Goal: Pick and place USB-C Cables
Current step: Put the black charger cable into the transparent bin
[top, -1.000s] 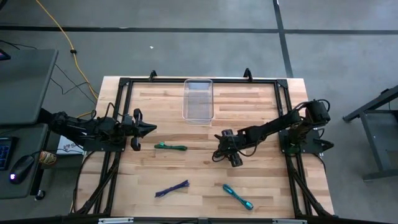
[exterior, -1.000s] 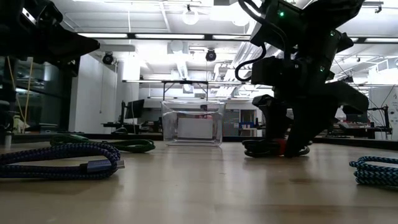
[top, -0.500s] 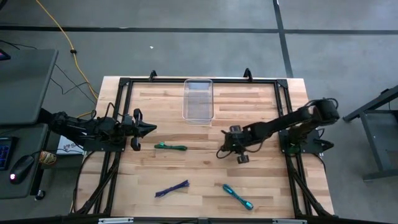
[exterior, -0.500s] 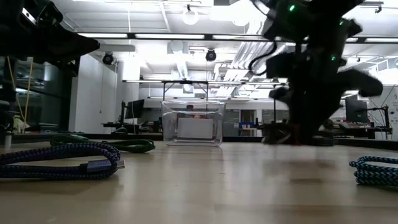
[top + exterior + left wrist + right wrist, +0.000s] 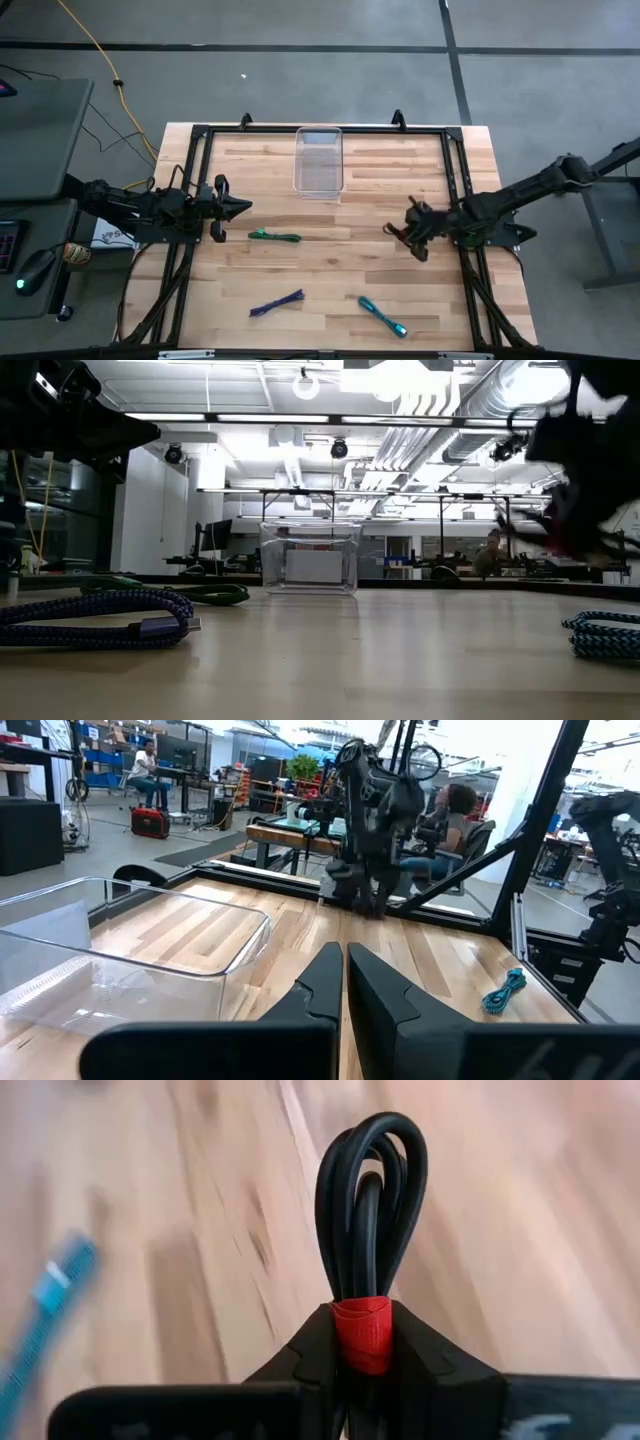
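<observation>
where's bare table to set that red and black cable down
Bare wood lies between the clear bin and the right claw holding the red-and-black cable. More lies behind the green cable. The front, with purple cable and teal cable, has room too.

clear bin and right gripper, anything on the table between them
Nothing: in the high view only bare wood lies between the clear bin and the right gripper, which holds the red-and-black cable.

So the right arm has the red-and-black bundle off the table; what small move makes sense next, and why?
Probably swing the right gripper toward the clear bin. Its fingers are shut on the red-and-black cable, held above the right side of the table, while the bin sits at the far edge and looks empty. The left gripper waits, shut, at the left edge.
</observation>
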